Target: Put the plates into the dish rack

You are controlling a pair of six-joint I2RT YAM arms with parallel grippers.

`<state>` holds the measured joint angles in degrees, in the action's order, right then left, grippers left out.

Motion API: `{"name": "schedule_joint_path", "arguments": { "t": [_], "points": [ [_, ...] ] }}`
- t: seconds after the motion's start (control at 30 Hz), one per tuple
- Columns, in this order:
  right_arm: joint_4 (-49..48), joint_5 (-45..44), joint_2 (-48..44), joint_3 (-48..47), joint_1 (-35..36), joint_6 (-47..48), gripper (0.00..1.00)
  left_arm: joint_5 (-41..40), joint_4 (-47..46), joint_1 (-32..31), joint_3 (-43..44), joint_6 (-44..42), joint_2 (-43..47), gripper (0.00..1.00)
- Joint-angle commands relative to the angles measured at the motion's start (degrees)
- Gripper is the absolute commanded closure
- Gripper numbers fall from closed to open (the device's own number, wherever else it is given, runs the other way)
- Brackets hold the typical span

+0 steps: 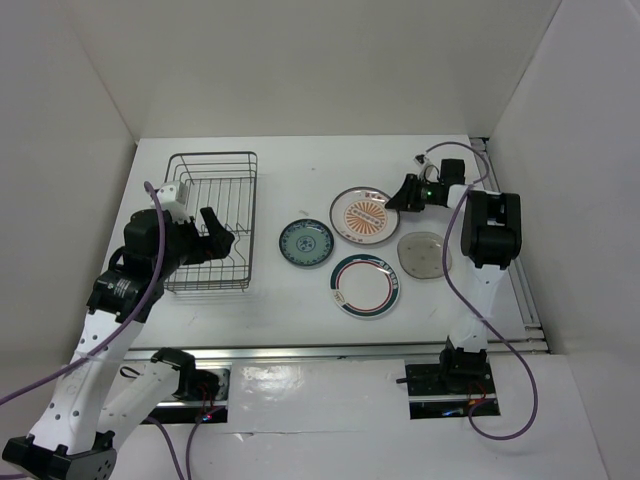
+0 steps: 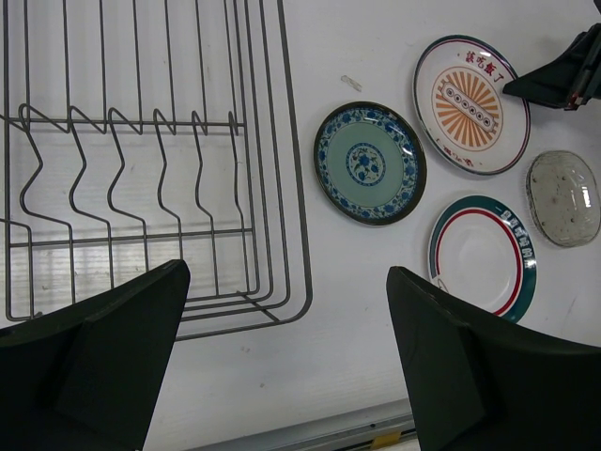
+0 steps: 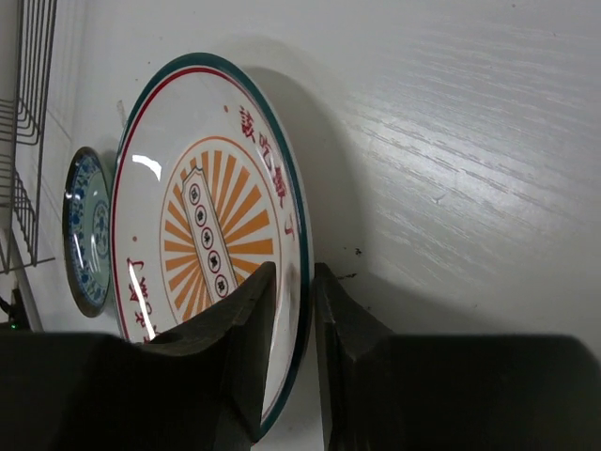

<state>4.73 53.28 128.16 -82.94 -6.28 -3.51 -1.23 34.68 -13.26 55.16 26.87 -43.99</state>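
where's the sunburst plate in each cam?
Top external: sunburst plate sits right of centre.
Left wrist: upper right.
Right wrist: large, left of centre.
Shared landmark: the teal-patterned plate lies beside it in all three views.

- A white table (image 1: 300, 310), seen from above.
- The dish rack (image 1: 252, 220) lies at its 9 o'clock side.
- The teal plate (image 1: 306, 243) lies near the centre.
- From it: the sunburst plate (image 1: 362, 216) at 1 o'clock, the green-and-red-rimmed plate (image 1: 365, 285) at 5, the glass plate (image 1: 424, 254) at 3.
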Motion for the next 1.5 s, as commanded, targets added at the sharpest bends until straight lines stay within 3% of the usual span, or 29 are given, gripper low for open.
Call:
{"name": "schedule_joint_path", "arguments": {
  "t": [0.0, 0.23, 0.57, 0.87, 1.1, 1.3, 1.47],
  "points": [
    [1.51, -2.56, 2.45, -0.12, -0.13, 0.87, 0.72, -0.08, -2.42, 0.25, 0.57, -1.38, 0.83, 0.0],
    [-0.51, -7.83, 1.84, 0.49, -2.15, -3.51, 1.0, -0.08, -2.42, 0.25, 0.57, -0.86, 0.31, 0.0],
    [-17.38, -16.79, -10.11, 7.79, -6.28, -23.29, 1.0, 0.62, -2.42, 0.25, 0.57, -0.86, -0.31, 0.0],
    [-21.14, -24.18, -22.32, 5.33, 3.02, -29.01, 1.0, 5.18, -3.56, 0.25, 0.57, -1.38, -1.36, 0.0],
    [-30.65, -15.85, -31.72, 9.46, 11.62, -35.08, 1.0, 14.15, -5.5, 0.25, 0.57, -2.53, -2.51, 0.0],
    [-28.82, -12.85, -38.58, 13.76, 21.38, -30.34, 1.0, 15.2, -6.55, 0.25, 1.09, -2.0, -3.03, 0.0],
    [-29.78, -13.64, -42.02, 17.54, 25.97, -29.53, 1.0, 21.7, -10.32, 0.25, 1.09, -1.47, -2.33, 0.0]
  ]
}}
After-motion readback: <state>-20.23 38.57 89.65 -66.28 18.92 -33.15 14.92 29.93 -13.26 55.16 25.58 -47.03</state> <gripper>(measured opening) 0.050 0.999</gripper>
